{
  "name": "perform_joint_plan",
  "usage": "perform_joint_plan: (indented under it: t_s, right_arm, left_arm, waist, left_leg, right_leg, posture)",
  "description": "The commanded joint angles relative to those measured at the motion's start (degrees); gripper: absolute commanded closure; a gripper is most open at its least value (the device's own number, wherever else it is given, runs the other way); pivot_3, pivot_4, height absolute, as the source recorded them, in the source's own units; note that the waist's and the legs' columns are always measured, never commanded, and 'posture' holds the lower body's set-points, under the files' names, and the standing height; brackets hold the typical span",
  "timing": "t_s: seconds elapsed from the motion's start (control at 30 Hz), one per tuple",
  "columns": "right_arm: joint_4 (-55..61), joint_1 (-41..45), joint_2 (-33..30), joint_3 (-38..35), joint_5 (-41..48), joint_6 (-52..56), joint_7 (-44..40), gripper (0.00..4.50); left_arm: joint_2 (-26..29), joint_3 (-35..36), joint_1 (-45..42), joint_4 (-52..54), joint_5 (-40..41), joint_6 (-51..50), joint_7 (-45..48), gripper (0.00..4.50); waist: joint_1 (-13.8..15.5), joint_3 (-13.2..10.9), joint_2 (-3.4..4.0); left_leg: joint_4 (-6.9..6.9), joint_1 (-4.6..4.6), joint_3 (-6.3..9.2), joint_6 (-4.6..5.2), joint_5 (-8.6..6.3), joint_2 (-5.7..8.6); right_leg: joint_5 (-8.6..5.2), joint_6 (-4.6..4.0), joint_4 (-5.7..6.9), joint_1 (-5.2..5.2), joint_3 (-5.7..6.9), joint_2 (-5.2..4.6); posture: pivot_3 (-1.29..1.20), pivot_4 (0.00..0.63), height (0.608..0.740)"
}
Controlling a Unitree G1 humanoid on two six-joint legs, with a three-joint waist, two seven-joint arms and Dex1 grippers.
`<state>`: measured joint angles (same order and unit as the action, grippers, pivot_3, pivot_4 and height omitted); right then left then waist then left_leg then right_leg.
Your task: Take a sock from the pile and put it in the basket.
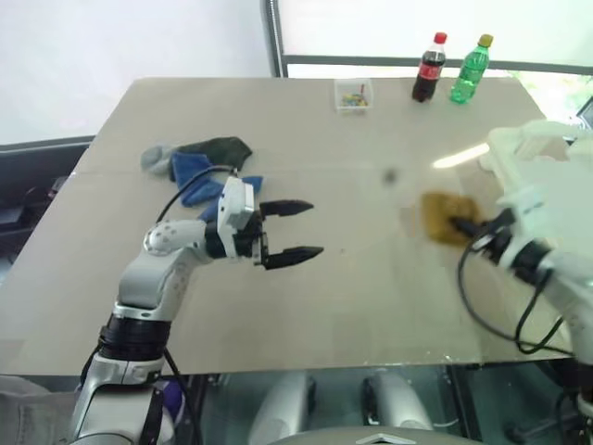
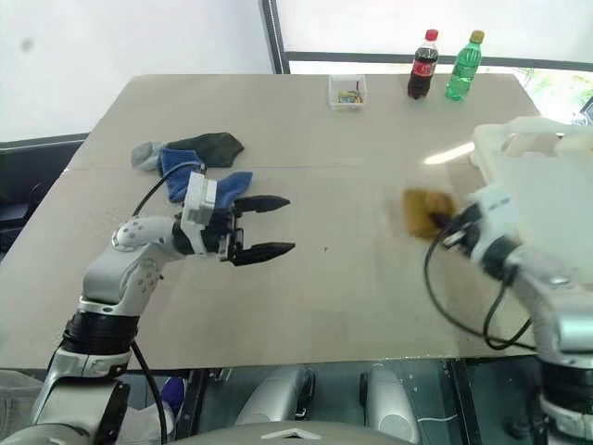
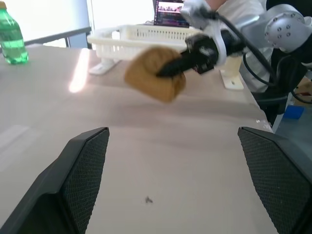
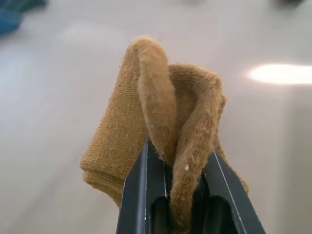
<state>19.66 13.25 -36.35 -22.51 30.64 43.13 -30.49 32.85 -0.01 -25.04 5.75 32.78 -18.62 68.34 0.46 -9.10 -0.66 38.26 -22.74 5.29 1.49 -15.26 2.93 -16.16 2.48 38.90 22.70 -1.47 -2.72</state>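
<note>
Beside the basket [image 1: 528, 153], right hand [image 1: 460, 225] pinches mustard sock [image 1: 443, 215].

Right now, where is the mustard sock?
The mustard sock is pinched in the right gripper, on the table's right side, just left of the basket.
</note>
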Motion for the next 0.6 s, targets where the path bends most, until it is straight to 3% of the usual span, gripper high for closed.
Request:
perform_joint_plan:
  t_s: [0.03,0.13,0.27,0.53,0.57,0.6]
  right_arm:
    - [-3.34,5.03,-4.59,-10.02,4.4,3.66,2.11,4.47]
    - [-13.16,10.57,-9.7,-14.36,3.6,6.21,5.22,4.47]
    - [-30.51,15.23,-14.45,-13.25,1.28,6.05,4.26,4.47]
    - [-61.74,19.65,-17.0,3.04,-13.82,-11.41,-2.04,4.47]
    - [-63.02,19.84,-17.95,4.72,-15.32,-13.0,-3.31,3.6]
    - [-64.19,20.5,-18.63,5.23,-15.99,-13.99,-3.57,3.42]
  left_arm:
    - [-0.85,1.61,-1.33,2.18,1.5,-0.34,-1.84,0.0]
    - [-1.82,1.52,-1.68,2.09,1.88,-0.81,-3.18,0.0]
    - [-2.82,1.23,-1.99,1.7,1.86,-1.27,-4.33,0.0]
    - [-3.24,0.48,-0.93,3.24,1.38,-2.43,-6.07,0.0]
    - [-3.0,0.63,-0.69,3.59,1.51,-2.73,-6.2,0.0]
    - [-2.76,0.8,-0.48,3.85,1.59,-2.96,-6.35,0.0]
  waist:
    - [0.03,-0.01,0.01]
    - [0.03,-0.01,0.01]
    - [-0.01,-0.01,0.01]
    - [-1.44,0.02,0.1]
    - [-1.43,0.01,0.08]
    - [-1.33,0.01,0.08]
  left_leg:
    - [-0.01,0.0,-0.02,0.0,0.0,0.0]
    - [-0.02,-0.01,-0.16,0.02,0.0,0.01]
    - [0.0,0.01,-0.28,0.14,-0.07,0.0]
    - [0.03,0.07,-0.53,0.24,-0.12,-0.03]
    - [0.04,0.11,-0.58,0.25,-0.12,-0.05]
    - [0.07,0.11,-0.55,0.25,-0.13,-0.05]
  right_leg:
    - [0.0,0.0,-0.02,0.0,-0.01,0.0]
    - [0.0,0.0,-0.05,0.0,-0.1,0.0]
    - [0.0,0.0,-0.04,-0.01,-0.16,-0.01]
    - [0.0,0.0,0.02,0.01,-0.34,0.04]
    - [0.01,0.01,0.01,-0.02,-0.33,0.07]
    - [0.01,0.02,-0.01,-0.04,-0.33,0.06]
  posture:
    - [0.0,0.15,0.74]
    - [0.0,0.15,0.74]
    - [0.0,0.15,0.74]
    - [0.0,0.15,0.74]
    - [0.0,0.15,0.74]
    - [0.0,0.15,0.74]
